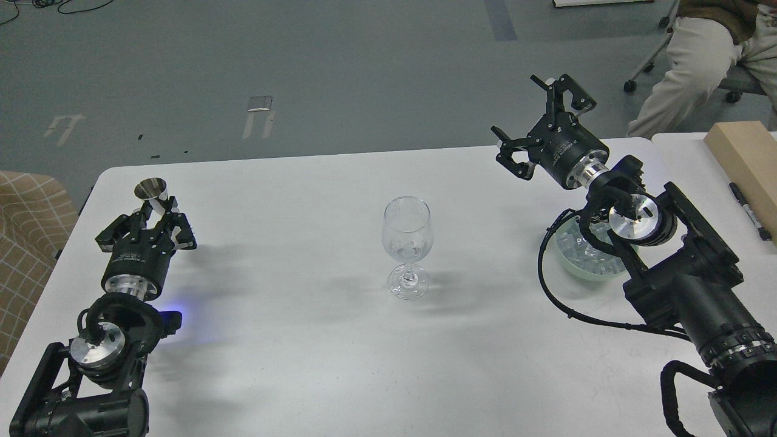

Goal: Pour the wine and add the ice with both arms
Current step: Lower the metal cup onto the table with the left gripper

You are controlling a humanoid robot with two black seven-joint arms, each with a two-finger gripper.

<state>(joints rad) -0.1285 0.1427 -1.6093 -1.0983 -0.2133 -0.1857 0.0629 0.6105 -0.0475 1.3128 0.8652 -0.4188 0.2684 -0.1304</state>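
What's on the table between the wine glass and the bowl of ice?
Nothing: in the head view, bare white table separates the wine glass from the ice bowl.

Single head cam, looking fwd/down over white table (315, 364), mid-range.
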